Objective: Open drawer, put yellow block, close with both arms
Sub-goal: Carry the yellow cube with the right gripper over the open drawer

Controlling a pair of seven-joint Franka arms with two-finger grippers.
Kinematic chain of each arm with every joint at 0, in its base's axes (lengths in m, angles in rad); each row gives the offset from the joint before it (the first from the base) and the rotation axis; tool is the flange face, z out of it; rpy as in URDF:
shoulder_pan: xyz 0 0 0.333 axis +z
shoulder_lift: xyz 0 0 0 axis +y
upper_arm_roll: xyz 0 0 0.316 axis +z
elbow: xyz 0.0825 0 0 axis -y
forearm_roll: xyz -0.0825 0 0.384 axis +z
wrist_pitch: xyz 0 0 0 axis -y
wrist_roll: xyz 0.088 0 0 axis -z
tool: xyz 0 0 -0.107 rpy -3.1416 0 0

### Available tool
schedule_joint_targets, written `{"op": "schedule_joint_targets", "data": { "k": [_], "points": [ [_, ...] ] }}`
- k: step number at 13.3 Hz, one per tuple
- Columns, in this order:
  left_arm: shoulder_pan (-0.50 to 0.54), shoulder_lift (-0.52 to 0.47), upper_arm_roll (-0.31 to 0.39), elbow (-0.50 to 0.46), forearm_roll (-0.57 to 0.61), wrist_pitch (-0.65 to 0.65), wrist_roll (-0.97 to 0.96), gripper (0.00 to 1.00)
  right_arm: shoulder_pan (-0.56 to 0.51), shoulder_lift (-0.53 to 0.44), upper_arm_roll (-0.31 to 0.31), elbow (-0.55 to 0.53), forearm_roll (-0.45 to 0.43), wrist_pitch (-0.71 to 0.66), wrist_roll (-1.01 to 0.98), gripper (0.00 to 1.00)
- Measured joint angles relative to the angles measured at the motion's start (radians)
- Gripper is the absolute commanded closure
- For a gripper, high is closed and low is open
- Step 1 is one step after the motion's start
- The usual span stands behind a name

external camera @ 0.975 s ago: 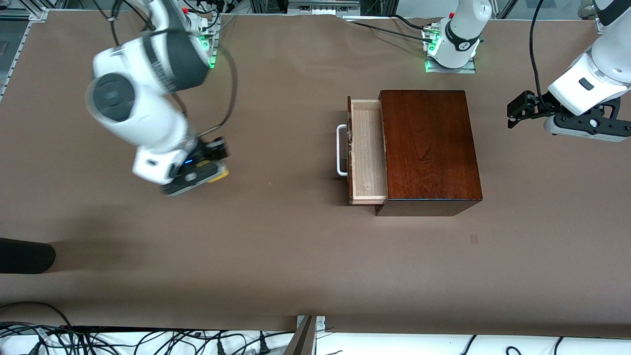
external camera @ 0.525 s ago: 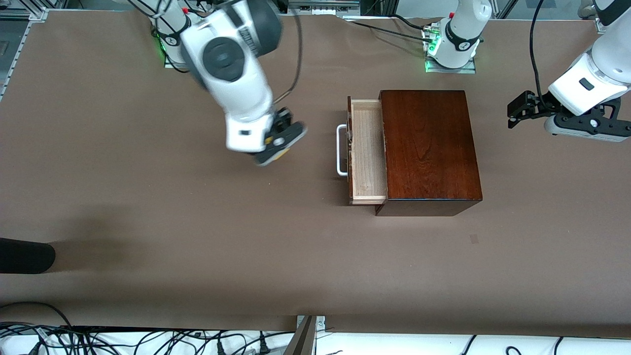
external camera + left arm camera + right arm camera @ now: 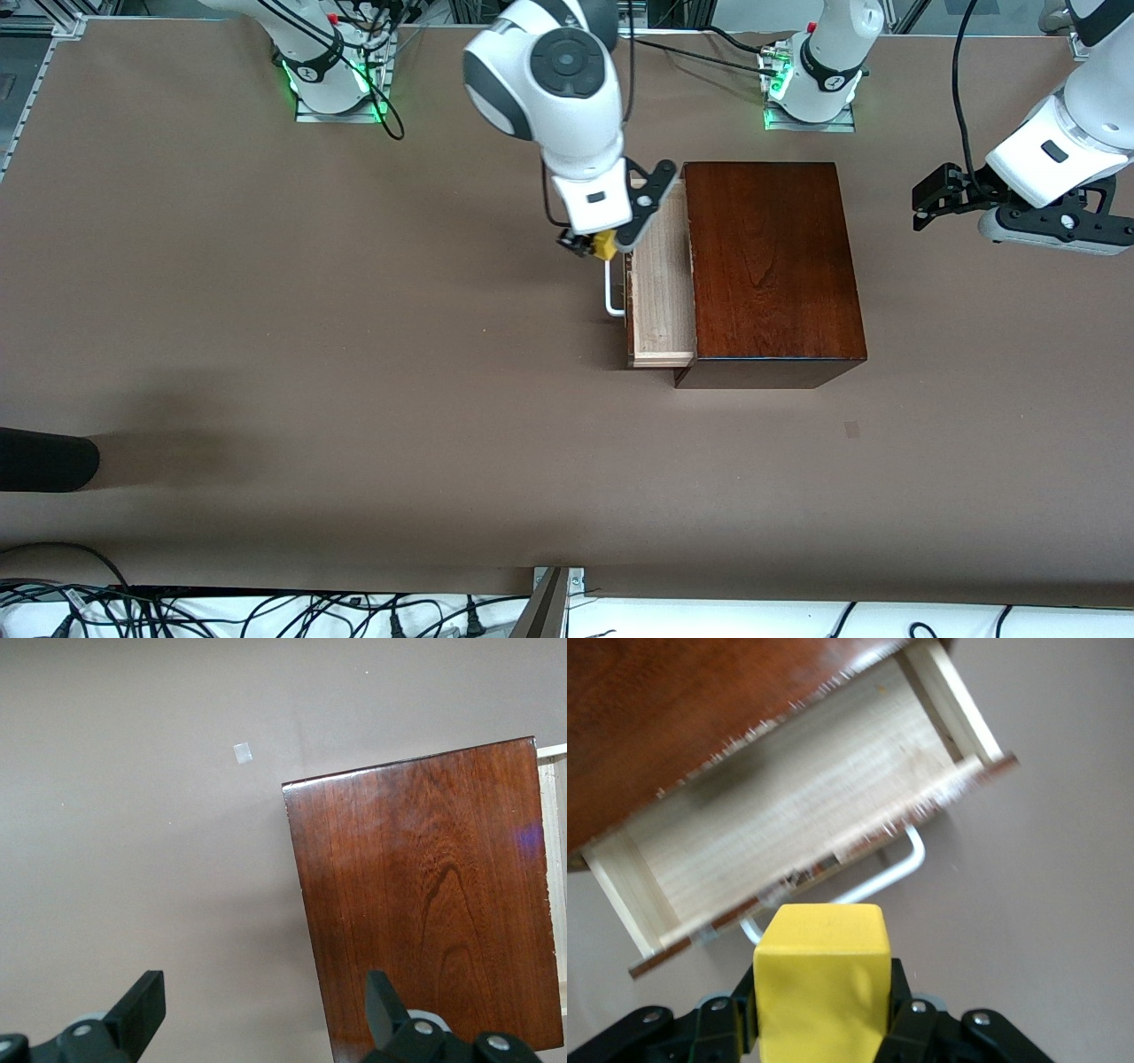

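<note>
The drawer (image 3: 660, 292) stands pulled out of the dark mahogany box (image 3: 771, 266), its pale-wood tray bare and its white handle (image 3: 611, 283) toward the right arm's end. My right gripper (image 3: 604, 245) is shut on the yellow block (image 3: 605, 245) and holds it in the air over the drawer's handle and front edge. In the right wrist view the yellow block (image 3: 820, 979) sits between the fingers with the open drawer (image 3: 806, 815) below. My left gripper (image 3: 921, 199) is open and empty, waiting in the air beside the box; its wrist view shows the box top (image 3: 434, 895).
A small pale mark (image 3: 851, 430) lies on the brown table nearer the front camera than the box. A dark object (image 3: 44, 459) pokes in at the table's edge at the right arm's end. Cables (image 3: 266, 611) run along the front edge.
My right arm has swung with the yellow block from the right arm's end of the table to over the drawer's handle. The left arm has not moved.
</note>
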Motion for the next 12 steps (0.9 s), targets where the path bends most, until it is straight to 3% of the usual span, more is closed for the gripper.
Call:
{"op": "schedule_joint_targets", "data": {
  "k": [12],
  "points": [
    [0.0,0.0,0.0,0.0,0.0,-0.003,0.0,0.0,0.155,0.137,-0.001,0.114,-0.148,0.078,-0.052,1.0]
  ]
}}
